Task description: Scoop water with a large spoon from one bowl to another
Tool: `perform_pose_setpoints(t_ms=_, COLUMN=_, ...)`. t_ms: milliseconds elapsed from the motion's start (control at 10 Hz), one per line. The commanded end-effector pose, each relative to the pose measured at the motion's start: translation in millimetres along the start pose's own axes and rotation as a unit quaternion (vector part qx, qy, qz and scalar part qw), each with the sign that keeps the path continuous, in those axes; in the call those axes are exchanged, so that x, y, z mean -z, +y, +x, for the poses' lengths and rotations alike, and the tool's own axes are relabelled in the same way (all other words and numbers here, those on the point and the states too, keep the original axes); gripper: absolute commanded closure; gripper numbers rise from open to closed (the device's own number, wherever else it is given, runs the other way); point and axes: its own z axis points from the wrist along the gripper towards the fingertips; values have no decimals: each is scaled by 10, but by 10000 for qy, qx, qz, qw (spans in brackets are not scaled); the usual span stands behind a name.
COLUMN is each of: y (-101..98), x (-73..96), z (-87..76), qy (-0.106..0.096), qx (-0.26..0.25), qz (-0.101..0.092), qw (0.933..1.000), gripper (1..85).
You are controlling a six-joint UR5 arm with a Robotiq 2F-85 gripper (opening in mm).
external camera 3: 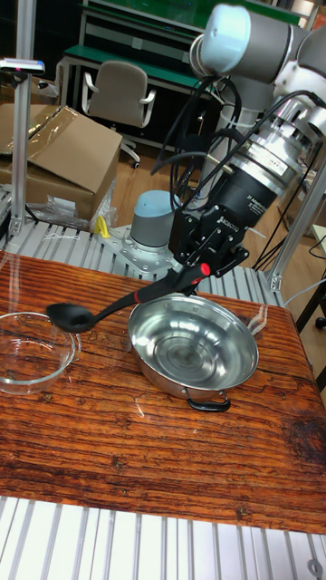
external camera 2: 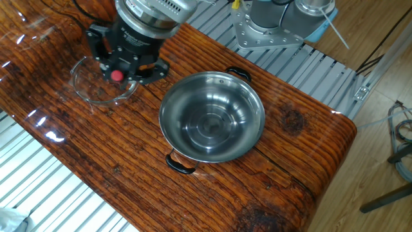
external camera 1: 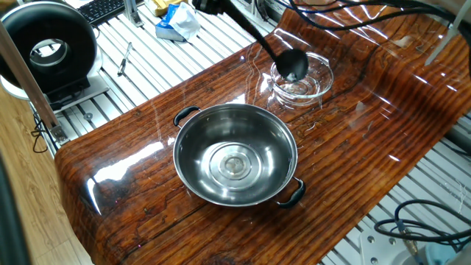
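The large spoon (external camera 3: 69,316) is a black ladle, and my gripper (external camera 3: 201,269) is shut on the red-tipped end of its handle. Its scoop head (external camera 1: 292,65) hangs over the far-side rim of the small clear glass bowl (external camera 1: 303,82), with the handle slanting up to the gripper. The large steel bowl (external camera 1: 235,153) with black side handles stands beside the glass bowl, below the gripper. From the other side, the gripper (external camera 2: 122,64) sits between the glass bowl (external camera 2: 90,87) and the steel bowl (external camera 2: 212,116). Water shows only as faint glints in both bowls.
Both bowls stand on a glossy wooden table (external camera 1: 368,147) ringed by slatted metal. A black round device (external camera 1: 48,48), a keyboard (external camera 1: 99,9), a blue-white packet (external camera 1: 176,22) and a pen (external camera 1: 125,59) lie beyond one edge. Cables (external camera 1: 338,11) cross the far corner.
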Motion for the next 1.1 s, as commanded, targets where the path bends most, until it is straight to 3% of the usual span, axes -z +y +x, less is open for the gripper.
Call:
perform_pose_setpoints(t_ms=0, y=218, x=20, z=157, qy=144, qx=-126, qz=-445, qw=9988, gripper=847)
perform_pose_setpoints(t_ms=400, y=362, x=-49, z=368, qy=271, qx=100, qz=-735, qw=9969, gripper=847)
perform_pose_setpoints(t_ms=600, y=353, x=-153, z=403, qy=204, qx=209, qz=-802, qw=9963, gripper=847)
perform_pose_setpoints(t_ms=800, y=355, x=-297, z=444, qy=76, qx=278, qz=-1030, qw=9943, gripper=847)
perform_pose_setpoints(t_ms=1000, y=345, x=-398, z=489, qy=5, qx=318, qz=-1123, qw=9932, gripper=847)
